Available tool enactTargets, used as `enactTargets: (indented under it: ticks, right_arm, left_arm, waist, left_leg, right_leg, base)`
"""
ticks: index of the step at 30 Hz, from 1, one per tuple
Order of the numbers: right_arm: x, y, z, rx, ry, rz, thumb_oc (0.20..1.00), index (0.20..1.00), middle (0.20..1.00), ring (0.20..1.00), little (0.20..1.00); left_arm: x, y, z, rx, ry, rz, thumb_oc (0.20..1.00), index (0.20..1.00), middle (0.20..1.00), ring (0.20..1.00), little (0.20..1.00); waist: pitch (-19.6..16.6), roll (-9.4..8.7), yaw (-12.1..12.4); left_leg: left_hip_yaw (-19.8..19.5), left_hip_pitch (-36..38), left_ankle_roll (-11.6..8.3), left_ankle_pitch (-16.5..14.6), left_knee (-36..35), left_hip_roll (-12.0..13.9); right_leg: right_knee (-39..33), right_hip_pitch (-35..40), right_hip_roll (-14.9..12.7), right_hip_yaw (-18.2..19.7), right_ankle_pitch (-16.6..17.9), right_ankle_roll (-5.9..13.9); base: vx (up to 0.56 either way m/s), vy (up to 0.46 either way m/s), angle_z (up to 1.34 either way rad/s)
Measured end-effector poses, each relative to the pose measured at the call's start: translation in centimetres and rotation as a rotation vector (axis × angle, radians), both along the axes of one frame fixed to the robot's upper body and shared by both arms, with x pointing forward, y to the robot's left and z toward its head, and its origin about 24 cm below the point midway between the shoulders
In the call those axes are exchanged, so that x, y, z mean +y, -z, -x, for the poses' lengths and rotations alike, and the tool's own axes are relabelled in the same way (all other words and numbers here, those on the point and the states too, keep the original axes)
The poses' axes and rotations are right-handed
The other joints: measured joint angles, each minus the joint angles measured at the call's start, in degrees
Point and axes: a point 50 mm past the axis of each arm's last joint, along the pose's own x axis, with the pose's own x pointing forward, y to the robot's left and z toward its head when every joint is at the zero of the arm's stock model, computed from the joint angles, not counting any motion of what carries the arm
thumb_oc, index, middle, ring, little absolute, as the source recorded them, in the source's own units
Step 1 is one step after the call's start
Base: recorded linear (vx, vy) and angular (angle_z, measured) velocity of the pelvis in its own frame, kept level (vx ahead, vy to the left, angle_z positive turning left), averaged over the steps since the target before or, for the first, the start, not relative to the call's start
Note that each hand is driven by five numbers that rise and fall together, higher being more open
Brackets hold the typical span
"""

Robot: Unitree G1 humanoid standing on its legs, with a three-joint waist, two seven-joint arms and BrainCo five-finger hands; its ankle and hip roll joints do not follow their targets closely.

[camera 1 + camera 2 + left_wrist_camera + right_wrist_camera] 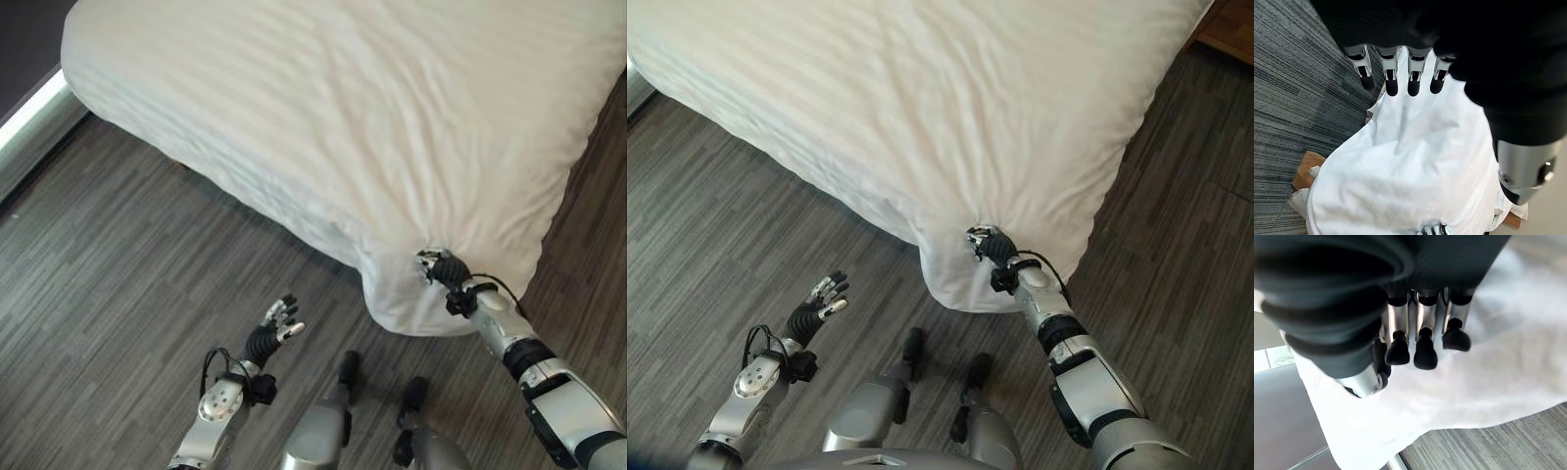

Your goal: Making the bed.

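right hand [438,266] pinches the white striped cotton duvet [372,117] corner at lower right; left hand [278,318], fingers relaxed, hovers apart at lower left.

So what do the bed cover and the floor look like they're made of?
Bed cover: soft white woven cloth, matte, faintly striped; it creases and bunches where the right robot hand meets its corner. Floor: grey streaked carpet, probably tiles, low sheen.
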Motion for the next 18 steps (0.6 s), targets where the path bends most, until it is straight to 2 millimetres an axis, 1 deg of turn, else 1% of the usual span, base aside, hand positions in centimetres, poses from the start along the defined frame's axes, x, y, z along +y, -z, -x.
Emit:
enactTargets:
  ticks: [1,2,4,5,6,7,8,9,10,11,12,13,14,15,16,18]
  right_arm:
    - [-0.2,0.1,0.2,-0.007,0.001,-0.008,0.2,0.2,0.2,0.2,0.2]
    - [-0.2,-0.2,0.0,-0.032,0.002,-0.011,0.2,0.2,0.2,0.2,0.2]
    - [-0.1,0.2,0.3,-0.024,0.005,-0.022,0.2,0.2,0.2,0.2,0.2]
    - [-0.2,0.7,0.6,-0.016,0.028,-0.055,0.2,0.2,0.2,0.2,0.2]
    - [-0.1,2.4,1.3,0.043,0.069,-0.097,0.2,0.2,0.2,0.2,0.2]
    - [-0.6,4.4,2.5,0.138,0.111,-0.091,0.2,0.2,0.2,0.2,0.2]
    - [-1.4,6.1,3.6,0.213,0.164,-0.096,0.2,0.2,0.2,0.2,0.2]
    - [-3.3,9.5,6.6,0.374,0.289,-0.1,0.2,0.2,0.2,0.2,0.2]
    - [-4.2,10.9,8.3,0.446,0.325,-0.083,0.2,0.2,0.2,0.2,0.2]
    - [-5.9,13.0,11.5,0.546,0.408,-0.079,0.2,0.2,0.2,0.2,0.2]
    - [-6.7,13.8,13.0,0.586,0.449,-0.079,0.2,0.2,0.2,0.2,0.2]
    - [-8.0,14.7,15.4,0.629,0.54,-0.108,0.2,0.2,0.2,0.2,0.2]
    - [-8.9,15.1,16.7,0.648,0.584,-0.114,0.2,0.2,0.2,0.2,0.2]
    - [-10.2,15.2,17.9,0.646,0.662,-0.144,0.2,0.2,0.2,0.2,0.2]
    - [-11.2,14.9,18.3,0.634,0.703,-0.141,0.2,0.2,0.2,0.2,0.2]
    - [-12.8,14.4,18.6,0.613,0.76,-0.142,0.2,0.2,0.2,0.2,0.2]
  left_arm:
    - [0.0,-0.1,-0.2,-0.006,0.002,-0.001,1.0,1.0,1.0,1.0,1.0]
    - [-0.1,-0.3,-0.4,-0.013,0.004,-0.001,1.0,1.0,1.0,1.0,1.0]
    - [-0.2,-0.5,-0.6,-0.022,0.008,0.0,1.0,1.0,1.0,1.0,1.0]
    - [-0.2,-0.6,-0.7,-0.027,0.009,0.001,1.0,1.0,1.0,1.0,1.0]
    - [-0.3,-0.8,-0.6,-0.035,0.012,0.004,1.0,1.0,1.0,1.0,1.0]
    - [-0.4,-0.9,-0.7,-0.04,0.016,0.006,1.0,1.0,1.0,1.0,1.0]
    - [-0.5,-1.0,-0.8,-0.046,0.019,0.008,1.0,1.0,1.0,1.0,1.0]
    - [-0.6,-1.2,-0.6,-0.054,0.021,0.015,1.0,1.0,1.0,1.0,1.0]
    - [-0.6,-1.2,-0.6,-0.053,0.018,0.015,1.0,1.0,1.0,1.0,1.0]
    - [-0.3,-1.1,-0.4,-0.047,0.005,0.016,1.0,1.0,1.0,1.0,1.0]
    - [-0.1,-1.1,-0.4,-0.045,-0.003,0.021,1.0,1.0,1.0,1.0,1.0]
    - [0.2,-1.2,-0.5,-0.049,-0.023,0.038,1.0,1.0,1.0,1.0,1.0]
    - [0.3,-1.3,-0.6,-0.055,-0.03,0.038,1.0,1.0,1.0,1.0,1.0]
    - [0.4,-1.7,-1.0,-0.07,-0.036,0.038,1.0,1.0,1.0,1.0,1.0]
    - [0.4,-2.1,-1.5,-0.091,-0.039,0.041,1.0,1.0,1.0,1.0,1.0]
    - [0.4,-2.6,-1.9,-0.111,-0.041,0.043,1.0,1.0,1.0,1.0,1.0]
  waist:
    - [0.3,0.23,-0.1]
    - [0.4,0.43,0.0]
    - [0.7,0.71,-0.3]
    - [0.6,0.68,-0.4]
    - [0.6,0.71,-0.1]
    - [0.7,0.89,-0.1]
    - [1.0,1.2,0.0]
    - [1.6,1.86,0.2]
    - [2.0,2.15,0.2]
    - [2.8,2.5,-0.1]
    - [3.0,2.46,-0.6]
    - [3.7,2.47,-1.8]
    - [3.8,2.3,-2.9]
    - [3.9,2.1,-3.7]
    - [4.0,1.93,-4.1]
    - [4.0,1.93,-5.6]
  left_leg:
    - [0.1,-0.3,0.0,0.1,0.0,0.0]
    - [0.3,-0.6,-0.04,0.1,0.0,0.0]
    - [0.4,-0.7,-0.19,0.0,0.0,-0.1]
    - [0.4,-0.8,-0.3,-0.1,0.0,-0.1]
    - [0.5,-1.2,-0.37,-0.1,-0.1,-0.1]
    - [0.5,-1.8,-0.36,-0.1,0.0,-0.1]
    - [0.5,-2.0,-0.3,-0.1,-0.1,-0.2]
    - [0.6,-2.9,0.32,0.4,-0.2,-0.4]
    - [1.0,-3.3,0.5,0.5,-0.2,-0.5]
    - [1.7,-3.6,0.59,0.6,-0.3,-0.8]
    - [2.0,-3.8,0.61,0.6,-0.3,-0.8]
    - [2.3,-3.7,0.62,0.5,-0.3,-1.0]
    - [2.4,-3.7,0.67,0.5,-0.3,-1.0]
    - [3.1,-3.7,0.71,0.5,-0.4,-1.0]
    - [3.5,-3.7,0.72,0.4,-0.4,-0.9]
    - [3.6,-3.4,0.69,0.4,-0.4,-0.7]
  right_leg:
    - [0.0,-0.5,0.0,0.2,0.1,0.06]
    - [0.1,-0.8,0.0,0.3,0.2,0.04]
    - [0.0,-1.0,-0.1,0.4,0.3,0.04]
    - [-0.1,-1.3,-0.2,0.5,0.2,-0.05]
    - [-0.1,-1.6,-0.2,0.7,0.1,-0.25]
    - [0.1,-2.1,-0.2,0.8,0.1,-0.23]
    - [0.1,-2.7,-0.2,0.9,0.1,-0.22]
    - [0.2,-3.4,-0.3,1.5,1.0,-0.08]
    - [0.2,-3.9,-0.3,1.8,1.0,0.06]
    - [0.2,-4.6,-0.5,2.4,1.3,0.25]
    - [0.2,-4.9,-0.6,2.8,1.5,0.38]
    - [0.2,-4.9,-0.7,3.2,1.6,0.42]
    - [0.2,-5.1,-0.8,3.5,1.6,0.43]
    - [0.2,-5.4,-0.8,4.2,1.6,0.5]
    - [0.2,-5.5,-0.7,4.9,1.8,0.71]
    - [0.1,-5.5,-0.6,5.1,1.8,0.72]
  base:
    - [0.02,0.017,-0.05]
    - [0.02,0.031,-0.05]
    - [0.03,0.042,-0.03]
    - [0.03,0.03,-0.04]
    - [0.02,0.032,-0.02]
    - [0.02,0.032,0.01]
    - [0.01,0.03,0.03]
    - [0.0,0.0,0.0]
    - [0.03,0.027,-0.16]
    - [0.0,0.018,-0.22]
    - [0.03,0.028,-0.24]
    - [0.01,0.022,-0.17]
    - [0.02,0.02,-0.21]
    - [0.01,0.027,-0.27]
    - [0.03,0.033,-0.26]
    - [0.01,0.035,-0.15]
